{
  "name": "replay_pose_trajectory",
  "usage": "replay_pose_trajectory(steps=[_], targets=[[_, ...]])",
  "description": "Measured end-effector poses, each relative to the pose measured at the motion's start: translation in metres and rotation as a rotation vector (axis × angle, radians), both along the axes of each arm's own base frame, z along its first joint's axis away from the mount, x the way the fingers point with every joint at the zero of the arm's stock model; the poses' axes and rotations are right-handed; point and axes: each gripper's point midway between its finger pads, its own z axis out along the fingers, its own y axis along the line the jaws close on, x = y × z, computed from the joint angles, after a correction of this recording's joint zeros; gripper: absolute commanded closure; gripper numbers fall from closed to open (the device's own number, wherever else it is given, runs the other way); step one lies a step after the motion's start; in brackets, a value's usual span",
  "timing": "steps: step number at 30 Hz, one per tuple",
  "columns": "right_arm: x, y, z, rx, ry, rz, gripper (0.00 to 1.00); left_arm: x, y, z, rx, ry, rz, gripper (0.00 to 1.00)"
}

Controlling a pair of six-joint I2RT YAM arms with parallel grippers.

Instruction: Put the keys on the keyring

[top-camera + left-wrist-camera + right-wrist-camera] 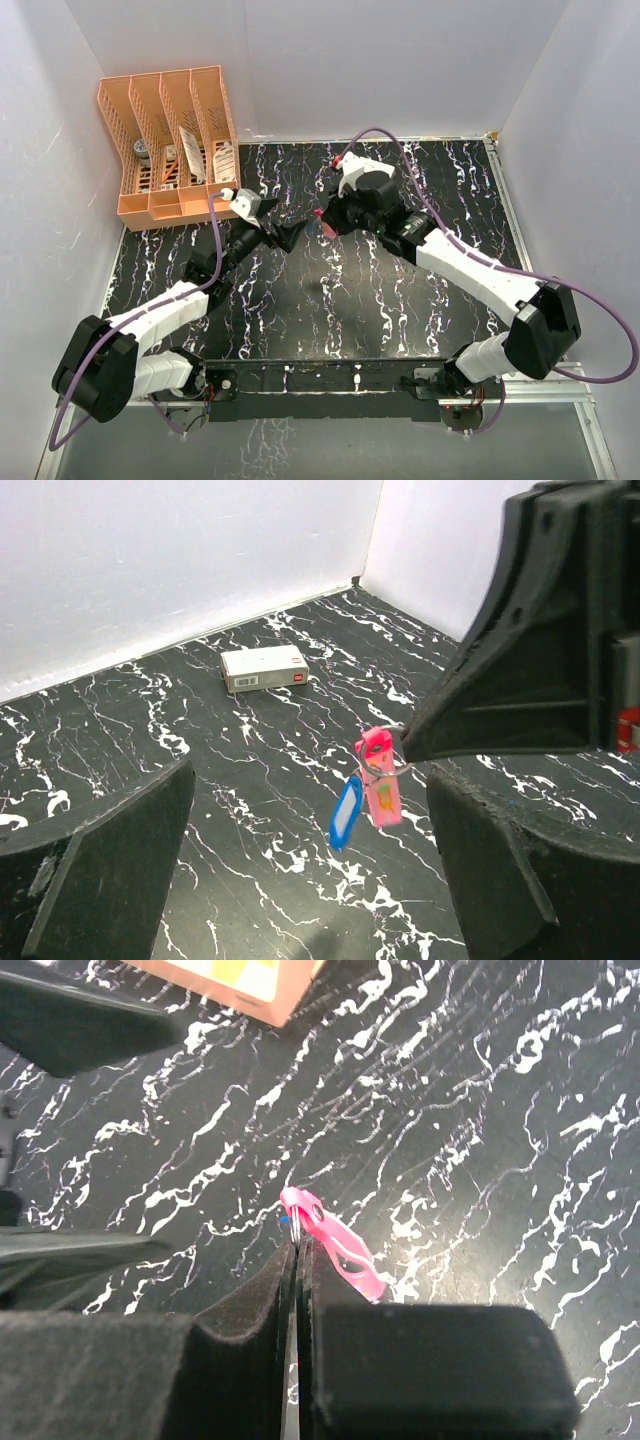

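Observation:
My right gripper [323, 222] is shut on a thin metal keyring [386, 769] and holds it above the black marbled table [330, 310]. The pink key [381, 786] and the blue-headed key [346, 813] both hang from that ring, clear of the table. In the right wrist view the ring [297, 1228] sticks out from between the closed pads [330, 1290], with the pink key [338, 1248] slanting to the right and only a speck of blue showing. My left gripper [284, 236] is open and empty, just left of the hanging keys, its fingertips stopping short of them.
An orange divided organizer [170, 140] with small items stands at the back left. A white rectangular box [264, 667] lies on the table farther back near the wall. White walls close in the table on three sides.

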Motion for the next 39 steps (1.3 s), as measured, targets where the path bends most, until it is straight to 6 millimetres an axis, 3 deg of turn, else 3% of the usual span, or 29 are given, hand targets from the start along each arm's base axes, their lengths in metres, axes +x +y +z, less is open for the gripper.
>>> replay_pose_trajectory(steps=[4,11,19,28,39], targets=[[-0.012,0.013,0.023,-0.009,-0.110,0.012,1.00,-0.001,0.000,0.000,0.001,-0.001,-0.001,0.01],[-0.014,0.007,0.052,0.005,-0.206,-0.029,1.00,-0.011,-0.002,-0.020,0.044,-0.002,-0.043,0.01],[-0.017,0.005,0.051,-0.002,-0.215,-0.036,1.00,-0.017,-0.017,-0.048,0.051,-0.032,-0.147,0.01],[-0.020,0.004,0.051,0.000,-0.217,-0.032,1.00,-0.013,-0.026,-0.035,-0.035,-0.119,-0.177,0.02],[-0.027,0.006,0.043,0.001,-0.197,-0.008,1.00,-0.009,-0.038,-0.049,-0.068,-0.084,-0.223,0.18]])
